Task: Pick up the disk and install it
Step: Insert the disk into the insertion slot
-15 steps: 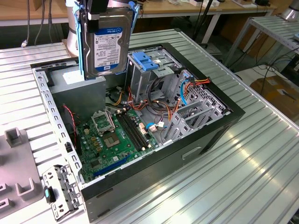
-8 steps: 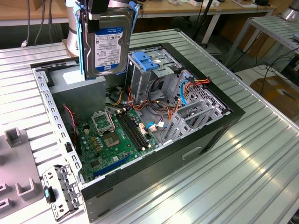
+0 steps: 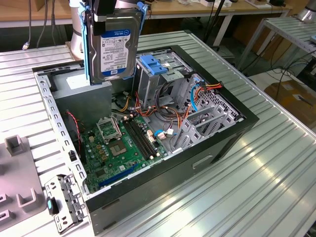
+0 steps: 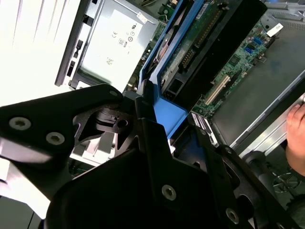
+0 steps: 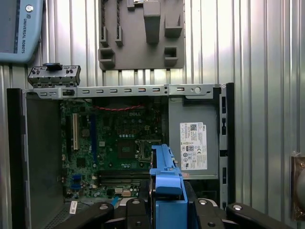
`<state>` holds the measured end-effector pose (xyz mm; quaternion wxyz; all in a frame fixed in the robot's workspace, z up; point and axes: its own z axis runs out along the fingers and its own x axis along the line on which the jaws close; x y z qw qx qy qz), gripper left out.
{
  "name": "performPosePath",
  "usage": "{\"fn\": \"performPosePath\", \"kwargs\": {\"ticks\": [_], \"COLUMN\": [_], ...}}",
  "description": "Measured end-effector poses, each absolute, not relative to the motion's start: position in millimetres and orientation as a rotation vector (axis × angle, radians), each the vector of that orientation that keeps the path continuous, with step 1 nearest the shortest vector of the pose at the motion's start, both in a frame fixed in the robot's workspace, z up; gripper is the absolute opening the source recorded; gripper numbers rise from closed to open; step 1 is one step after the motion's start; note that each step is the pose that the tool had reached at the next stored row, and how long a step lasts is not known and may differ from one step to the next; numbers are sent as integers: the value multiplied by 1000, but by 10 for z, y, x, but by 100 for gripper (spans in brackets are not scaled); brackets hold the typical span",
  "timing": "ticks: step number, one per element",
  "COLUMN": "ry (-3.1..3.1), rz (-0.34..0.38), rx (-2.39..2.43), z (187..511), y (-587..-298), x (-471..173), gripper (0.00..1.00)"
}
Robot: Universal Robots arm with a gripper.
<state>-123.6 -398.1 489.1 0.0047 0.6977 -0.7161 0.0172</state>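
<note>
The disk (image 3: 114, 49) is off the table and upright, label facing the exterior camera, above the rear corner of the open computer case (image 3: 232, 123). Blue carrier rails run along both of its long edges. The gripper (image 3: 105, 6) grasps it from above. In both wrist views the black fingers (image 5: 205, 210) are clamped against the blue carrier of the disk (image 5: 167, 183), one on each side.

Directly below the disk, inside the case, sits the grey box (image 3: 84, 94) with a white sticker. Beside it, toward the exterior view's right, is the blue latch (image 3: 155, 66) on the drive cage. The green motherboard (image 3: 118, 148) lies flat on the case floor, with orange, blue and black cables near the cage.

The case rests on a ribbed metal table (image 3: 237, 187). A grey tray (image 5: 143, 33) with raised fixtures lies on the table just beyond the case's open edge. A second ribbed table (image 3: 291, 29) stands at the exterior view's right. Wooden workbenches (image 3: 222, 7) line the back of the room, and cardboard (image 3: 291, 94) lies on the floor.

In the second wrist view a person's hand (image 4: 296, 129) rests at the case rim.
</note>
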Motion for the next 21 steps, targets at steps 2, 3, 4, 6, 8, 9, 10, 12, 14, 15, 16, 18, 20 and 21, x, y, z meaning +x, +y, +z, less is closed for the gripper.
{"fn": "performPosePath", "kwargs": {"ticks": [2, 3, 4, 6, 8, 9, 10, 12, 14, 15, 16, 18, 20, 21], "ry": [-2243, -2243, -2243, -2243, -2242, -2242, -2242, -2242, -2241, -2241, -2241, -2240, -2240, -2240], "rz": [54, 54, 54, 55, 55, 56, 56, 57, 58, 59, 59, 60, 61, 61], "rx": [2185, 2185, 2185, 2185, 2185, 2185, 2185, 2184, 2184, 2183, 2183, 2183, 2183, 2182], "z": [4891, 4890, 4889, 4888, 4888, 4886, 4886, 4885, 4884, 4882, 4881, 4880, 4878, 4877], "y": [-4012, -4027, -4043, -4081, -4129, -4157, -4186, -4226, -4282, -4325, -4346, -4393, -4456, -4479], "x": [-1236, -1236, -1236, -1236, -1236, -1236, -1236, -1236, -1236, -1236, -1236, -1236, -1236, -1236], "gripper": [37, 37, 37, 37, 37, 37, 37, 37, 37, 37, 37, 37, 37, 37]}}
